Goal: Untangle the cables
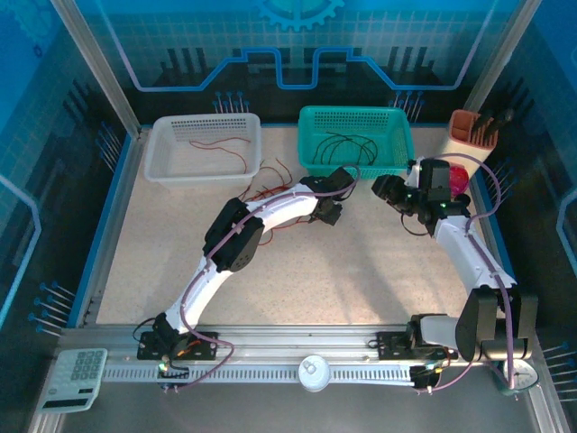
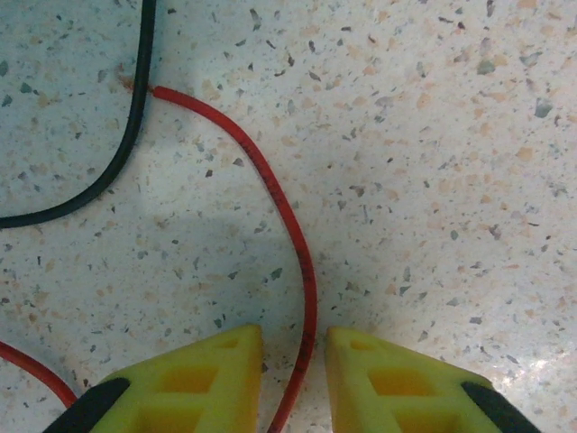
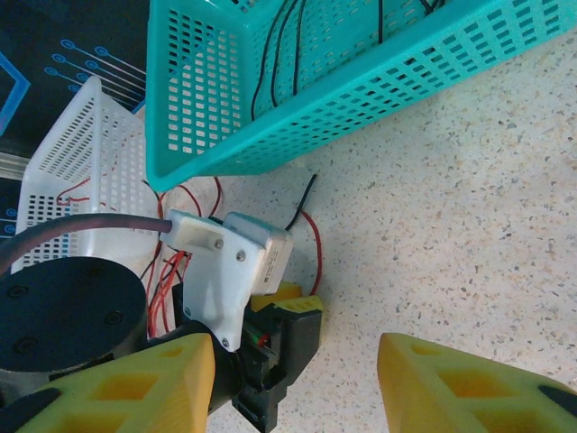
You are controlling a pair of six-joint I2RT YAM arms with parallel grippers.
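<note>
Top view, baskets: a white basket (image 1: 155, 162) is placed at the far left and a teal basket (image 1: 397, 149) at the far centre, side by side but apart.
Top view, cables: a red cable (image 1: 221, 144) is seen inside the white basket. Black cables (image 1: 347, 142) are coiled inside the teal basket. Loose red cables (image 1: 275, 180) are spread on the table (image 1: 361, 280) just near of the gap between the baskets, partly hidden by the left arm.
Top view, grippers: the left gripper (image 1: 326, 215) is pointed down at the table just near of the teal basket. The right gripper (image 1: 383, 191) is held close to its right, apart from it.
Top view, other: a brown holder (image 1: 471, 128) is stood at the far right and a calculator (image 1: 77, 374) is laid at the near left.
Left wrist view, cable: a single red strand (image 2: 293, 244) is curved across the table and passed between the two yellow fingers (image 2: 245, 361). Its far end is laid just beside a black strand (image 2: 135, 117).
Left wrist view, fingers: they are parted on either side of the strand, which is not pinched. Whether it is brushed by either finger cannot be told.
Right wrist view, fingers: the right pads (image 3: 424, 361) are spread wide and released, with nothing grasped between them.
Right wrist view, surroundings: the left arm's wrist is seen beyond the pads, with red cables on the table between it and the white basket. Black cables are seen through the teal basket's wall.
</note>
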